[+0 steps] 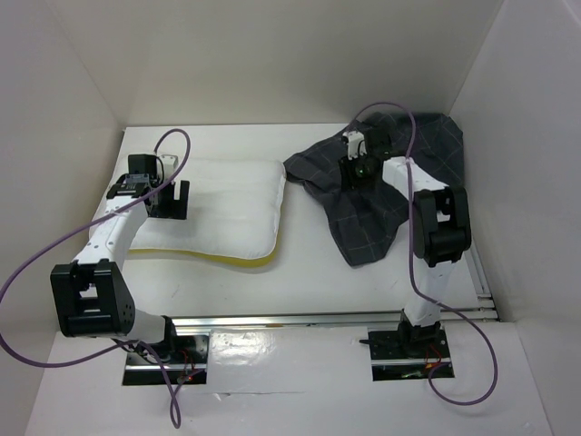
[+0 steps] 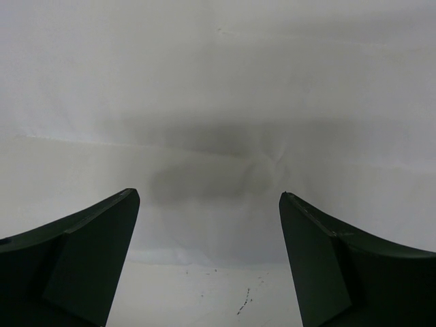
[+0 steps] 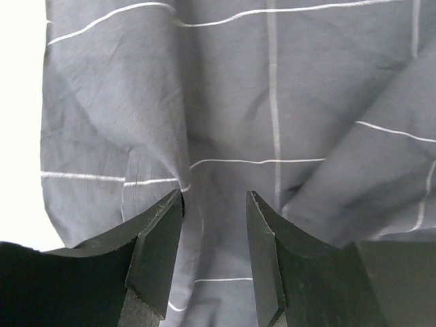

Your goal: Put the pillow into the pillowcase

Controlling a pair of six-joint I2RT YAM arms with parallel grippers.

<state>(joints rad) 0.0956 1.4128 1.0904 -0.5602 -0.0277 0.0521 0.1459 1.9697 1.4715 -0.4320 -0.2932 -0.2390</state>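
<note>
Pillow [image 1: 227,204] lay flat on the left of the worktop [image 1: 300,282], yellow trim along its near edge. Pillowcase [image 1: 381,200] sat crumpled just beside it on the right. Left pincer [image 2: 208,194] was spread wide over the pillow. Right pincer [image 3: 214,194] was parted over the pillowcase, nothing clamped.

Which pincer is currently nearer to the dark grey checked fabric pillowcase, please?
Right. The right pincer is directly over the dark grey checked fabric pillowcase, jaws parted. The left pincer is over the soft white rectangular pillow, well apart from the case.
</note>
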